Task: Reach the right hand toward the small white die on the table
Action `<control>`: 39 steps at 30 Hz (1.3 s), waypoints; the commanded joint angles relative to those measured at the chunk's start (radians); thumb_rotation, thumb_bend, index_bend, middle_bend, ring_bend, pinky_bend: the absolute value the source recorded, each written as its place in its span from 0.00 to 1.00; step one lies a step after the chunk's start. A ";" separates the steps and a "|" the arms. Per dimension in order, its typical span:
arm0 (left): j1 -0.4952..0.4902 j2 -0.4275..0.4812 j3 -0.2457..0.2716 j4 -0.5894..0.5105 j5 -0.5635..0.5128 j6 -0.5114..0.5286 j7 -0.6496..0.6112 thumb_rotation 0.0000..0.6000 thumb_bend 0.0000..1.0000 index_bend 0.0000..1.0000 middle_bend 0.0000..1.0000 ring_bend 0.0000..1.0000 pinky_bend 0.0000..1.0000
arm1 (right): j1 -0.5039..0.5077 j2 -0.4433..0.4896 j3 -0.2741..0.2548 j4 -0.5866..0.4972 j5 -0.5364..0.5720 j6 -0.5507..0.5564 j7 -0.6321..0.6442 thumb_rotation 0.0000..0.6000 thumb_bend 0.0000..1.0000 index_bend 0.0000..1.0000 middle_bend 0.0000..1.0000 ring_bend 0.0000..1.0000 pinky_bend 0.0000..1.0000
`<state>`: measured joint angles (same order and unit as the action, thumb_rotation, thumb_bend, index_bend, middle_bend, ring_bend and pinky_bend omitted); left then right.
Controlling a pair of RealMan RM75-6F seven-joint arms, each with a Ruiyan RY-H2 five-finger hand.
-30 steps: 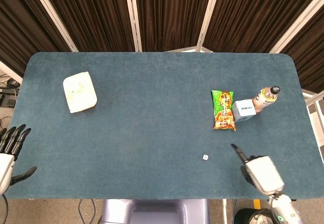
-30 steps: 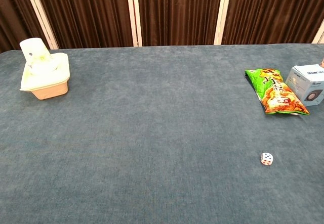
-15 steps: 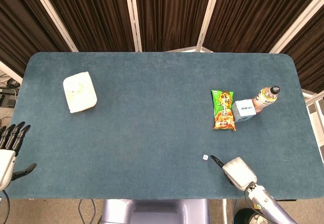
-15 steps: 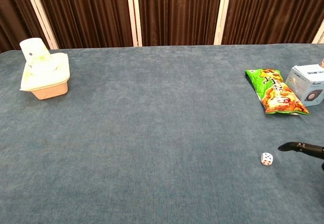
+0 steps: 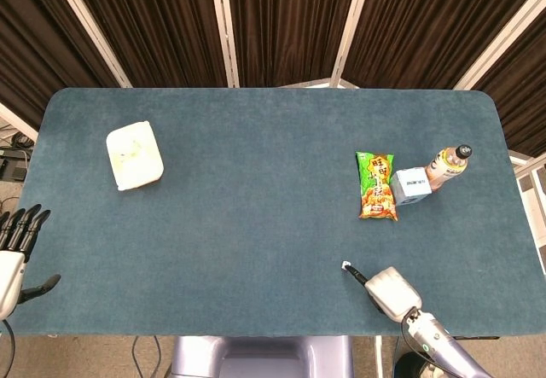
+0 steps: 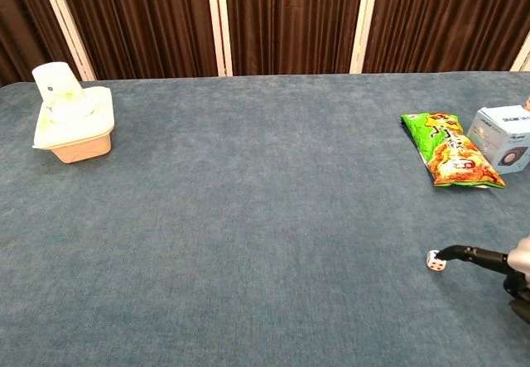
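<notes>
The small white die [image 5: 345, 265] lies near the table's front edge, right of centre; the chest view shows its dots [image 6: 435, 260]. My right hand [image 5: 388, 288] comes in low from the front right with its white back up. One dark finger [image 5: 355, 274] stretches out, and its tip is at the die's right side [image 6: 460, 253], touching it or a hair away. The hand holds nothing; its other fingers are mostly hidden under it. My left hand [image 5: 14, 252] hangs off the table's front left corner, fingers spread and empty.
A green and orange snack bag [image 5: 376, 185], a small pale blue box [image 5: 410, 185] and a bottle [image 5: 448, 165] stand behind the die at the right. A lidded white food container [image 5: 134, 154] sits far left, with a paper cup [image 6: 55, 84] on it.
My right hand has slid left along the front edge, and its outstretched fingertip has closed from well right of the die to right beside it. The die and left hand have stayed put.
</notes>
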<state>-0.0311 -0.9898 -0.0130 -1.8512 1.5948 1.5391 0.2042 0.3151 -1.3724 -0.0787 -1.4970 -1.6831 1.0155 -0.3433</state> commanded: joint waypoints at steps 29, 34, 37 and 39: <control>-0.006 -0.003 0.005 0.001 -0.010 -0.009 0.005 1.00 0.00 0.00 0.00 0.00 0.00 | 0.007 0.048 -0.101 -0.092 -0.078 0.058 -0.031 1.00 0.65 0.07 0.78 0.76 1.00; -0.007 -0.003 0.005 0.000 -0.009 -0.008 0.006 1.00 0.00 0.00 0.00 0.00 0.00 | -0.003 0.073 -0.102 -0.108 -0.139 0.147 -0.011 1.00 0.65 0.07 0.78 0.76 1.00; -0.006 -0.003 0.005 -0.001 -0.008 -0.006 0.007 1.00 0.00 0.00 0.00 0.00 0.00 | -0.018 0.087 -0.079 -0.106 -0.176 0.254 0.024 1.00 0.63 0.07 0.75 0.74 0.91; -0.005 -0.003 0.006 -0.001 -0.008 -0.004 0.006 1.00 0.00 0.00 0.00 0.00 0.00 | -0.036 0.102 -0.046 -0.095 -0.199 0.366 0.065 1.00 0.52 0.07 0.64 0.64 0.73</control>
<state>-0.0365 -0.9931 -0.0075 -1.8518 1.5869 1.5345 0.2105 0.3035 -1.2940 -0.1624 -1.5992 -1.8402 1.2543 -0.3311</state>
